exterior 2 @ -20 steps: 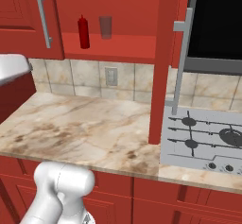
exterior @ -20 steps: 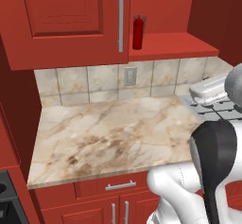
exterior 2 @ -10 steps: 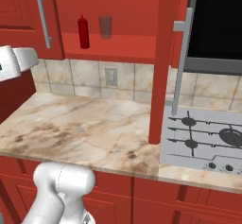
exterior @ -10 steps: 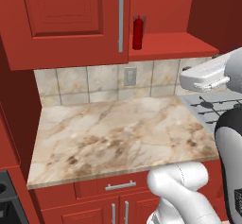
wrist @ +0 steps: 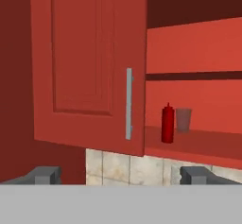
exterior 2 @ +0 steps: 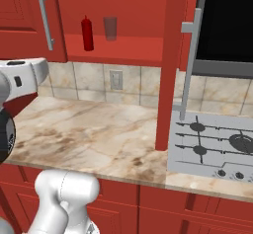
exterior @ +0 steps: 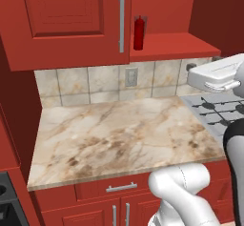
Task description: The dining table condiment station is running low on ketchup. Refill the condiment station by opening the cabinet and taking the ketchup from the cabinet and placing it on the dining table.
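You had the claw (wrist: 120,176) spread wide and empty, ketchup (wrist: 167,123) upright on the open cabinet (wrist: 90,57) shelf beside a glass (wrist: 183,120), which a careless reach could topple.

Red ketchup (exterior: 138,33) upright on open cabinet (exterior: 71,22) shelf, just right of closed door's silver handle (exterior: 122,21); marble counter (exterior: 119,137) below, tiled backsplash with outlet (exterior: 130,77); stove (exterior: 217,113) at right; white arm in foreground.
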Available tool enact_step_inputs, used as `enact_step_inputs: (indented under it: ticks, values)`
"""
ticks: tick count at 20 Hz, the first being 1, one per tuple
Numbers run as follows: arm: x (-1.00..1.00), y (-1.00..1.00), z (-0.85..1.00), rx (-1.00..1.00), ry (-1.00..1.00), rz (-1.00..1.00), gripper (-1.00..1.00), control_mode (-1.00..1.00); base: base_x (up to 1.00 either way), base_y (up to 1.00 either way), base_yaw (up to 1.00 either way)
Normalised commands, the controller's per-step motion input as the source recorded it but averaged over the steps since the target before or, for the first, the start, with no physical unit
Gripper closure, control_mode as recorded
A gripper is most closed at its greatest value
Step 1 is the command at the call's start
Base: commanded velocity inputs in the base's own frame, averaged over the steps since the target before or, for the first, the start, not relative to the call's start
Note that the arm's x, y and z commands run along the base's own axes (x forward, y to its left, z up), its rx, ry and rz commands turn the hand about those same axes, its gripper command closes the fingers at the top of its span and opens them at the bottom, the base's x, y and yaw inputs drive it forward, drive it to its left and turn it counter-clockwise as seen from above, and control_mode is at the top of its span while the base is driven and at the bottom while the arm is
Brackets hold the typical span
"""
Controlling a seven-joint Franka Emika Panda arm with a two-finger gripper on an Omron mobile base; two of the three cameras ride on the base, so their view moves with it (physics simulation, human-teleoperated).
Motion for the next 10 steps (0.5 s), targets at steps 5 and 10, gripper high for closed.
enact_step_inputs:
  ticks: [5, 10]
  values:
    - [0.11, 0.0, 0.02, 0.09, -0.01, 0.0, -1.0, -1.0, 0.0, 0.0, 0.0]
    - [0.01, -0.05, 0.26, 0.01, 0.0, 0.0, -1.0, -1.0, 0.0, 0.0, 0.0]
